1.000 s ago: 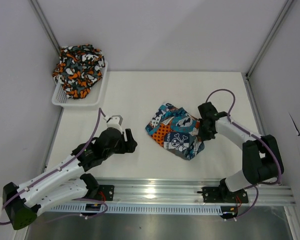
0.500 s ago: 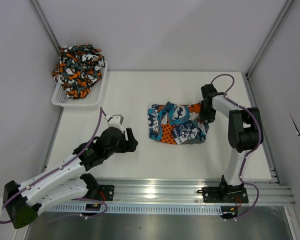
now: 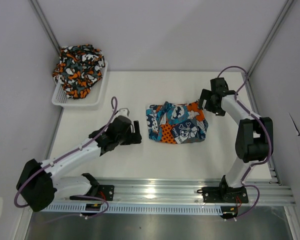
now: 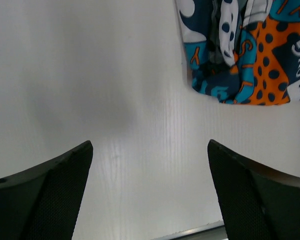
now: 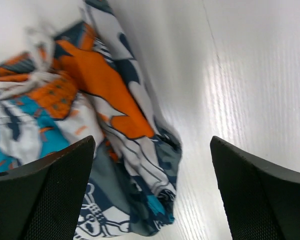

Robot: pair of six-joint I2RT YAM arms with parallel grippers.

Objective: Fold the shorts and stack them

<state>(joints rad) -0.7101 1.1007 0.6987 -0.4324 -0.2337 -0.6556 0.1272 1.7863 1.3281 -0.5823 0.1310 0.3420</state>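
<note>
Left fingers (image 4: 45,195), right fingers (image 5: 45,190) spread empty, one skull-print shorts (image 3: 177,123) between, one camouflage shorts (image 3: 79,69) in basket (image 3: 64,98)

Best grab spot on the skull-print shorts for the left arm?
Probably the rumpled left edge of the skull-print shorts, coming low from the left with the left gripper, which sits open beside it. The folds there stand up enough to pinch.

White mesh basket (image 3: 63,98) sits at the far-left corner of the white table (image 3: 140,90), by the left wall (image 3: 15,100), aluminium rail (image 3: 180,189) along the near edge, metal post (image 3: 46,25) behind the basket.
</note>
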